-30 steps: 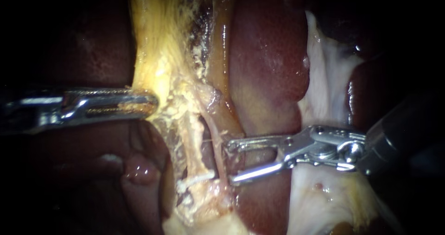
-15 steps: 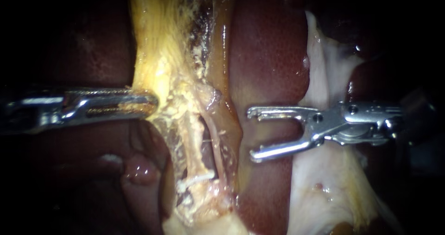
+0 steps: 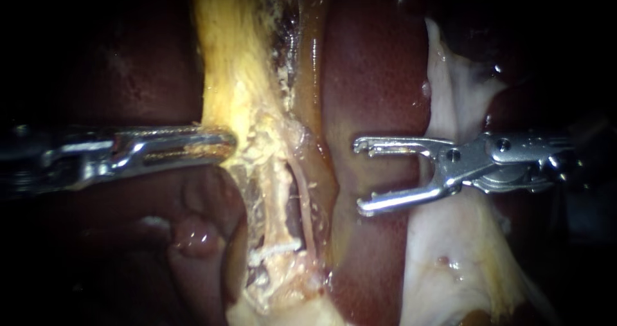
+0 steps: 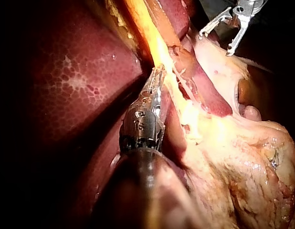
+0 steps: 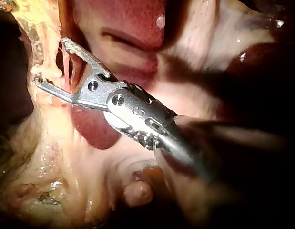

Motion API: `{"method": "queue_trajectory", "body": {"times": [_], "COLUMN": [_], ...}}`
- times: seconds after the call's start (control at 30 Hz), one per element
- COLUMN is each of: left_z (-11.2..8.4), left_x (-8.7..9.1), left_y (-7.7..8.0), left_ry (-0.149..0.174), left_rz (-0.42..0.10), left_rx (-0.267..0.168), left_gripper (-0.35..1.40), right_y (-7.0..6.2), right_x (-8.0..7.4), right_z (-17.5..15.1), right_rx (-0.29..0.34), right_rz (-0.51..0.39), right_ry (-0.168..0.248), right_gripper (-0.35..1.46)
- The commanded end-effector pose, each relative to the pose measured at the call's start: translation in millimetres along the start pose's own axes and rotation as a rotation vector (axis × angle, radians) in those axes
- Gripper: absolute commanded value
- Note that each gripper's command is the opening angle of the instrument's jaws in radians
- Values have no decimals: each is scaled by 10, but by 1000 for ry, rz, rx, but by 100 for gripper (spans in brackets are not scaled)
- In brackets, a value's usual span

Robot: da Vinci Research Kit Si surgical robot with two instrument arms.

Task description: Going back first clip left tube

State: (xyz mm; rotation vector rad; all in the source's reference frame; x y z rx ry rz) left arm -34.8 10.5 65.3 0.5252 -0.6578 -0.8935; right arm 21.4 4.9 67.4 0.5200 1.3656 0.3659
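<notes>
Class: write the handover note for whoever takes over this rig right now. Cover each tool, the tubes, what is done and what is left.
Left tool: jaws shut on the edge of the yellow tissue.
Right tool: jaws open and empty, over the liver, not touching either tube.
Left tube: pale and exposed, beside the thinner right tube. A whitish strand crosses only the left tube lower down; I cannot tell whether it is a clip.
Done: both tubes lie bare, and the right tool is off them.
Left: probably take the right tool fully away while keeping the left tool's hold steady.
</notes>
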Motion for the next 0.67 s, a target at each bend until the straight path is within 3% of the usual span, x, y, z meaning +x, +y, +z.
{"method": "queue_trajectory", "body": {"times": [0.03,0.2,0.67], "left_z": [5,16,17], "left_x": [1,2,2], "left_y": [2,2,0], "left_ry": [9,16,17], "left_rz": [-3,-2,-2], "left_rx": [3,7,10], "left_gripper": [-18,-18,-18], "right_y": [0,-1,-1], "right_x": [0,0,0], "right_z": [0,0,-1], "right_rx": [1,2,2], "right_rz": [0,-12,-12], "right_ry": [0,-1,-1], "right_gripper": [60,60,60]}}
